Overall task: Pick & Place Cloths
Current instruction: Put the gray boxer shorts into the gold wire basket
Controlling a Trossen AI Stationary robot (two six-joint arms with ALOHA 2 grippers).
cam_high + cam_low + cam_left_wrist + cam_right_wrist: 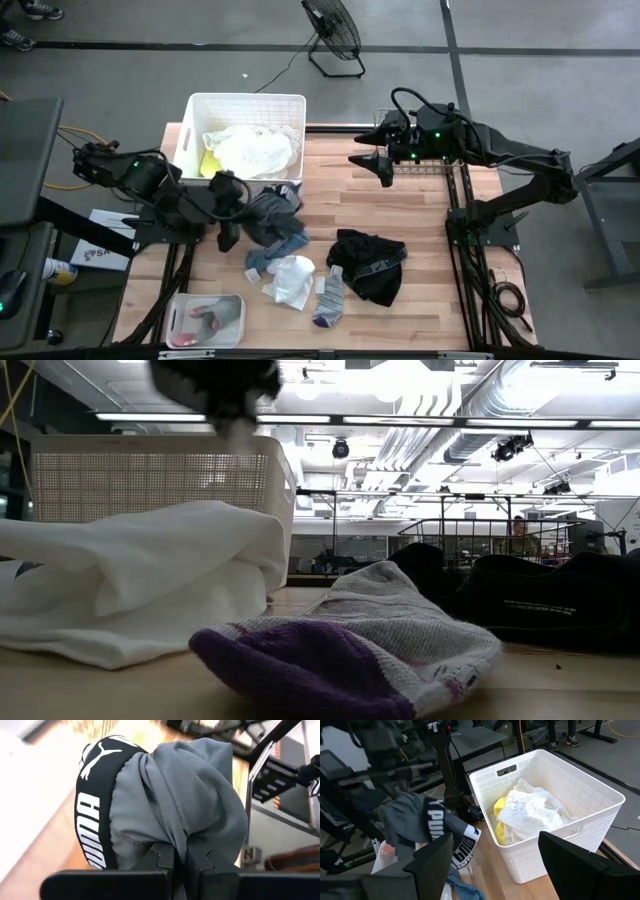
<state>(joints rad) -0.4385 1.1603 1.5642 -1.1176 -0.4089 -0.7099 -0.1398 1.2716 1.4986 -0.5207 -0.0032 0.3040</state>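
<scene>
My left gripper [238, 203] is shut on a dark grey cloth with a black lettered waistband [272, 215], held above the table just in front of the white basket [195, 110]. A white cloth [255, 150] and a neon yellow one [209, 163] lie in the basket. A black cloth [368, 265], a white cloth [293, 281], a blue cloth [263, 259] and a grey and purple sock [328, 299] lie on the table. My right gripper [385, 170] hangs open over the table's far right part, with nothing between its fingers. My left gripper pinches a bunched fold of the grey fabric [176, 837] between its two fingers, near the waistband [95, 820]. The fingers slant downward from the table's left side. The cloth hangs in loose folds below and beyond the fingers, raised off the table.
A small white bin [232, 335] with a pink and grey item stands at the near left corner. The loose cloths lie in the table's near middle. A metal frame [455, 190] runs along the right side. A floor fan [333, 35] stands beyond the table.
</scene>
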